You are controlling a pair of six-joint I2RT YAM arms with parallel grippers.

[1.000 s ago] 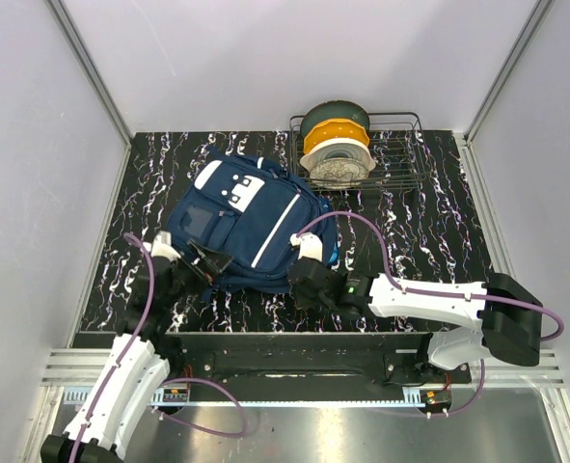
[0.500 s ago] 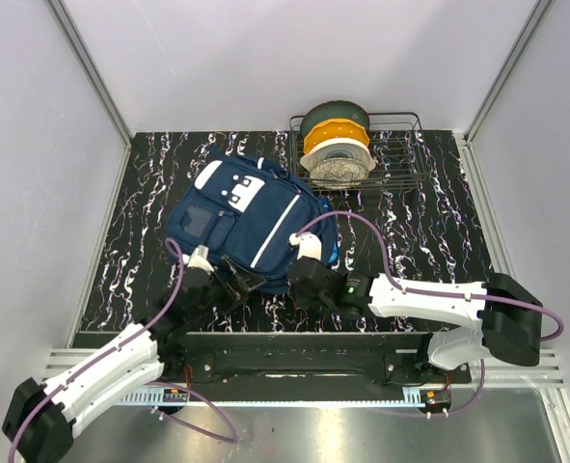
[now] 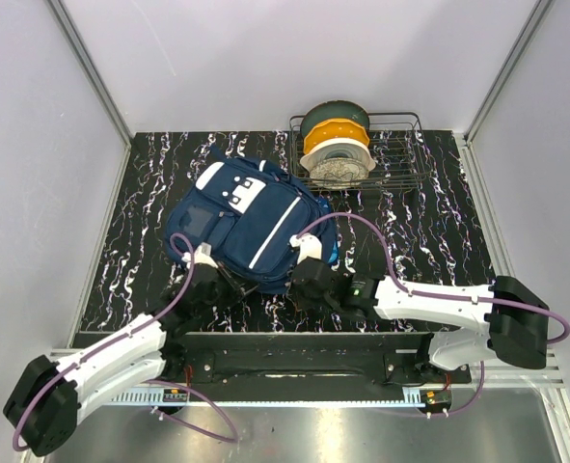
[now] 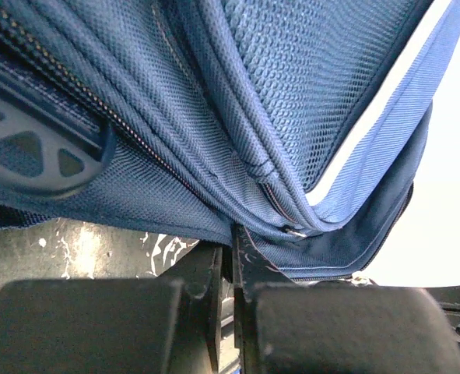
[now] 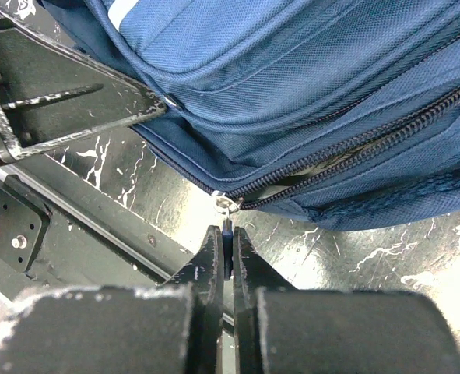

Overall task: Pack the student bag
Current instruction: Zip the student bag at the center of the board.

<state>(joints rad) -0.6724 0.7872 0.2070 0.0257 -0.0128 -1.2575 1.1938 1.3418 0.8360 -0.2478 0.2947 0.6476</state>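
Centrally, student bag (patch markings illegible), jaws pinching it.

the bag lies on the table, left of centre. behind it and to the right, at the far edge, stands a rack with dishes in it. the left gripper meets the bag's near left edge. the right gripper is at its near right corner, on the zip pull.

Left tool moved in to student bag near edge, snapped closed, apparently pinching its hem.
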